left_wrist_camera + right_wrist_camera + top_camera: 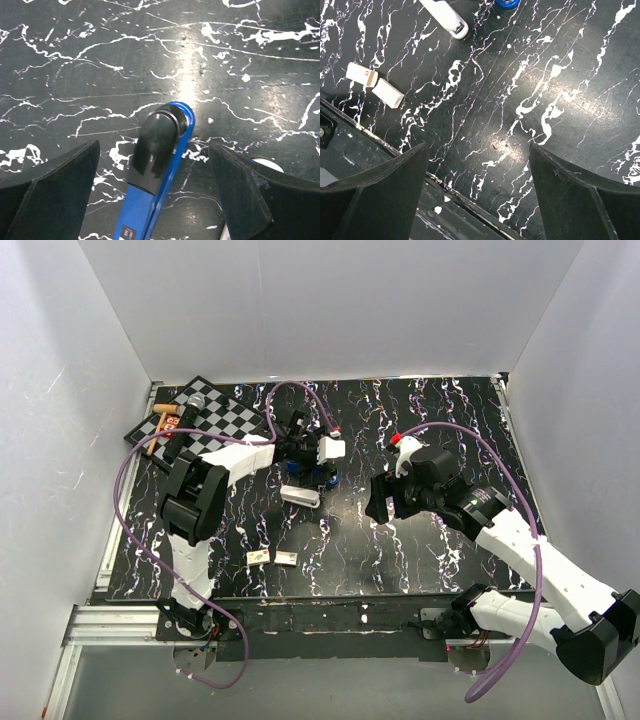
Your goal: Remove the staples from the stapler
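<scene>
Marbled black table [450, 540] held the stapler [300, 496] centre-left, its blue arm [165, 200] running lengthwise between the left gripper's [154, 165] spread fingers; the right gripper [477, 165], also spread, hovered well apart to its right.

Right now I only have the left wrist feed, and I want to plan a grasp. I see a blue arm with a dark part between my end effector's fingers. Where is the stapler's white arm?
Observer: In the top view, the stapler has its white arm on the side of the blue arm nearer the arm bases.
Operator: Is the other arm in the way?
Observer: No. The right end effector is open and holds nothing. It is over the table, to the right of the stapler.
Operator: Anything loose nearby?
Observer: Two tan-white blocks lie close together near the table's front edge, apart from the stapler.
</scene>
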### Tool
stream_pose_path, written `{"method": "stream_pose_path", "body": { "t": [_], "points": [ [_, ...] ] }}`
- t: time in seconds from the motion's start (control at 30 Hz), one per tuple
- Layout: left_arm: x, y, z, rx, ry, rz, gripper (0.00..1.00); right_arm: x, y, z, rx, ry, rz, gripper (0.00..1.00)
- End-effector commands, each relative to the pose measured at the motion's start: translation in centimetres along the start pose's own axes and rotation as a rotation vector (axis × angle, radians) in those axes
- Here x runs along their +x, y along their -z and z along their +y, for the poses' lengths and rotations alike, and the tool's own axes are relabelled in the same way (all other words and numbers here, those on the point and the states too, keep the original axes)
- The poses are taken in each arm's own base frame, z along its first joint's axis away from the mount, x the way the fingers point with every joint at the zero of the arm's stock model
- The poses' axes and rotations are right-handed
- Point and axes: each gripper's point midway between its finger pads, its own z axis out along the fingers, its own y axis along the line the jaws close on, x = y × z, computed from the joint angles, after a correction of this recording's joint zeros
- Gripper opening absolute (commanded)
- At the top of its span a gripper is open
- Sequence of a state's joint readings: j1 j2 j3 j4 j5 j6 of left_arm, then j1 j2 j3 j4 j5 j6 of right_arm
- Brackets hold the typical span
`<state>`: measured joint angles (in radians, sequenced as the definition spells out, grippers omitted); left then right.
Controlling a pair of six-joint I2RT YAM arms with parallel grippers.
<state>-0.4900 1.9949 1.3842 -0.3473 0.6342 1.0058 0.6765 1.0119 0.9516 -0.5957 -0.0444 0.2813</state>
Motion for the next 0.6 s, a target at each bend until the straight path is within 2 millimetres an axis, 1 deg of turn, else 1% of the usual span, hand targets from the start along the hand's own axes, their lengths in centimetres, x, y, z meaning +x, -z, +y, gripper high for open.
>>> {"method": "stream_pose_path", "body": {
  "t": [0.0, 0.23, 0.4, 0.47, 0.57],
  "points": [
    [-1.83, 0.42, 1.64, -0.007, -0.034, -0.043, 0.88, -1.02, -0.09, 0.88, -0.042, 0.02, -0.041, 0.88],
    [-1.52, 0.1, 1.28, 0.02, -0.02, -0.037, 0.75, -0.82, -0.19, 0.97, -0.05, 0.014, -0.032, 0.87],
    [-1.42, -0.09, 1.09, 0.037, -0.01, -0.036, 0.7, -0.65, -0.15, 1.1, -0.057, 0.012, -0.03, 0.87],
    [-1.38, -0.16, 1.15, 0.04, -0.009, -0.034, 0.65, -0.62, -0.13, 1.1, -0.057, 0.011, -0.031, 0.87],
    [-1.32, -0.28, 1.06, 0.05, -0.004, -0.033, 0.55, -0.4, -0.23, 1.08, -0.058, 0.008, -0.025, 0.86]
  ]
}}
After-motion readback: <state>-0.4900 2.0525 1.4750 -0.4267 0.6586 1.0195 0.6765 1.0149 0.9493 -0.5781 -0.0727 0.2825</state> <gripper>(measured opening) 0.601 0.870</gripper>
